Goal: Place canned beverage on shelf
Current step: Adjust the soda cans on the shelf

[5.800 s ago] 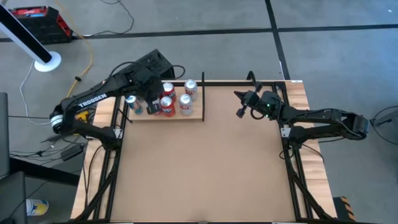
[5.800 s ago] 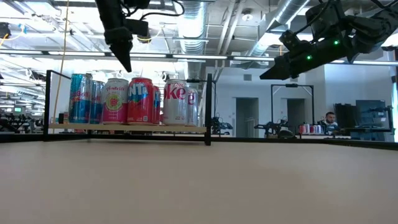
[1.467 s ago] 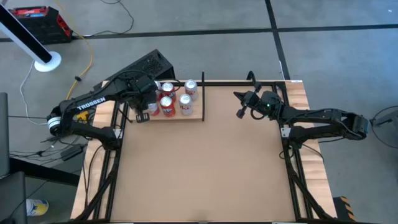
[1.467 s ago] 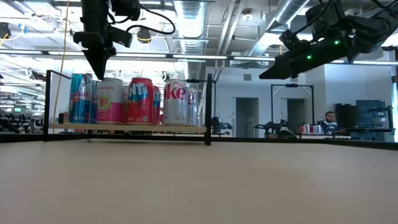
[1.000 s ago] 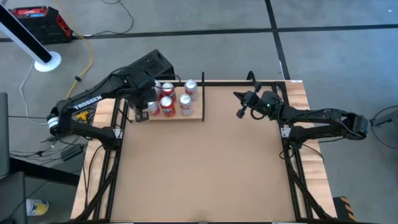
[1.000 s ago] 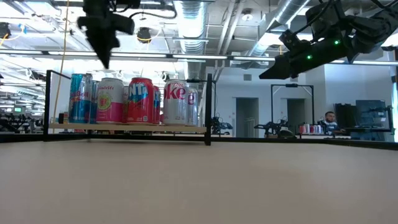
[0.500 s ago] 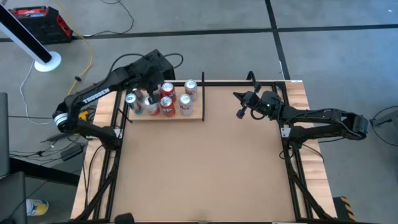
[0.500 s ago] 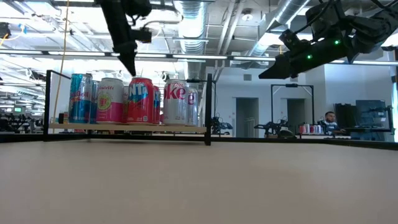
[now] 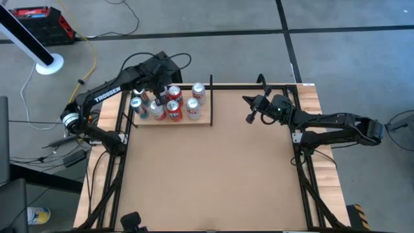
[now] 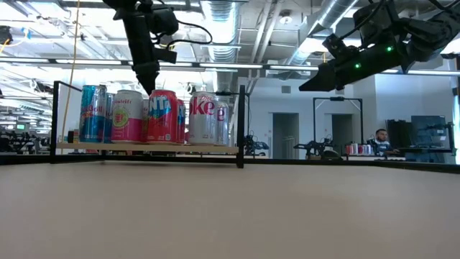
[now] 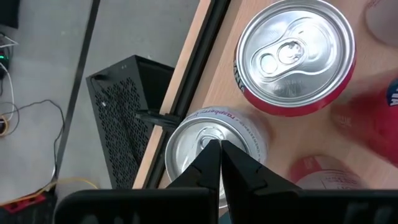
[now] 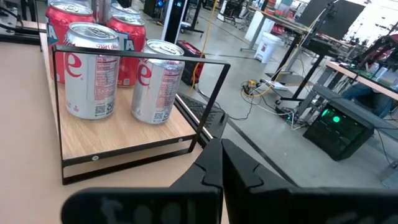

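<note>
Cans (image 9: 173, 107) stand grouped on the shelf (image 9: 206, 120) at the worktop's far left, and the left gripper (image 10: 149, 85), fingers pressed together and empty, has swung back above them, suggesting placement is done; right gripper (image 9: 248, 116) idles shut.

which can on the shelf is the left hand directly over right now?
The silver-topped can at the shelf's back edge, beside the black rod. The shut left hand points at its lid. The red-sided can sits clear of the fingertips.

Closed left claw (image 11: 219, 163) above silver can (image 11: 214, 148)
</note>
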You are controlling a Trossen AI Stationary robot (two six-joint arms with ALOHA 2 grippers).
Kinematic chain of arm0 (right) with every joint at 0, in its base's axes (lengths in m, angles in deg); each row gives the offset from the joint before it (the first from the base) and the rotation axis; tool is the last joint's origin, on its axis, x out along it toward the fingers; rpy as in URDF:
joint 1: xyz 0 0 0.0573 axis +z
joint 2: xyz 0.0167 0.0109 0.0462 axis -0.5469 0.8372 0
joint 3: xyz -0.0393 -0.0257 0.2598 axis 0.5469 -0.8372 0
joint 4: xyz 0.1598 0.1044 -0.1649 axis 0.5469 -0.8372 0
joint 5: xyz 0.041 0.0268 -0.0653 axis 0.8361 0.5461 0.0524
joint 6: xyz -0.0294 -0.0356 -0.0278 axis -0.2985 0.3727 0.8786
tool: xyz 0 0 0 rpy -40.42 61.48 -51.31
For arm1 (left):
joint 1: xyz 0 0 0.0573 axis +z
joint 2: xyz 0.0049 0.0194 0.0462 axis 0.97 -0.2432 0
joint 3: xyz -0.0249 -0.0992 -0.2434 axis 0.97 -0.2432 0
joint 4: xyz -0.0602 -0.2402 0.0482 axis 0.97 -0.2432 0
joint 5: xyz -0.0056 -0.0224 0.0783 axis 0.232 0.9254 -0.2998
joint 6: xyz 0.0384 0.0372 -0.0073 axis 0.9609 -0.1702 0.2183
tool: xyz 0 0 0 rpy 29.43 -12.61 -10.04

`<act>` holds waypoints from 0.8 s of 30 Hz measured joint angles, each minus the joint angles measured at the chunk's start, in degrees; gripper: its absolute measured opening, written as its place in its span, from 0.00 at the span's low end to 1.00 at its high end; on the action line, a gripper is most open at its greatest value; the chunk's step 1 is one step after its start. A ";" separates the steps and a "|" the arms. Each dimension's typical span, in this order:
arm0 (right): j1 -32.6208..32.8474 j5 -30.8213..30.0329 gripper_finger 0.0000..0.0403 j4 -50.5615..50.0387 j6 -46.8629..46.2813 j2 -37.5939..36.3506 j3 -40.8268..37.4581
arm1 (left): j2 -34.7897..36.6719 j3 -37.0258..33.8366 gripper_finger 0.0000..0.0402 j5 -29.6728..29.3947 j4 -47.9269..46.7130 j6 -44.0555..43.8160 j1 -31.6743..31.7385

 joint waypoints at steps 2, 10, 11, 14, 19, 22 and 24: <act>0.00 0.00 0.05 0.00 0.02 -0.01 0.00 | 0.00 0.00 0.00 -0.06 0.00 -0.02 -0.02; 0.00 0.00 0.05 0.00 0.00 0.00 0.00 | 0.00 0.00 0.00 -1.11 -0.07 -0.22 0.18; 0.00 0.01 0.05 0.00 0.00 -0.01 0.00 | 0.00 0.00 0.00 -1.11 -0.11 -0.22 0.28; 0.00 -0.01 0.05 0.00 0.00 0.00 0.00 | -0.12 0.00 0.00 -1.17 -0.49 -0.24 0.50; 0.00 0.00 0.05 0.00 0.00 0.00 0.00 | -0.28 0.00 0.00 -0.95 -1.42 -0.94 1.09; 0.00 -0.01 0.05 0.00 0.00 0.00 0.00 | -0.31 0.00 0.00 -0.95 -1.46 -1.27 1.22; 0.00 0.01 0.05 -0.02 0.00 0.00 0.00 | -0.31 0.02 0.00 -0.98 -1.59 -1.27 1.22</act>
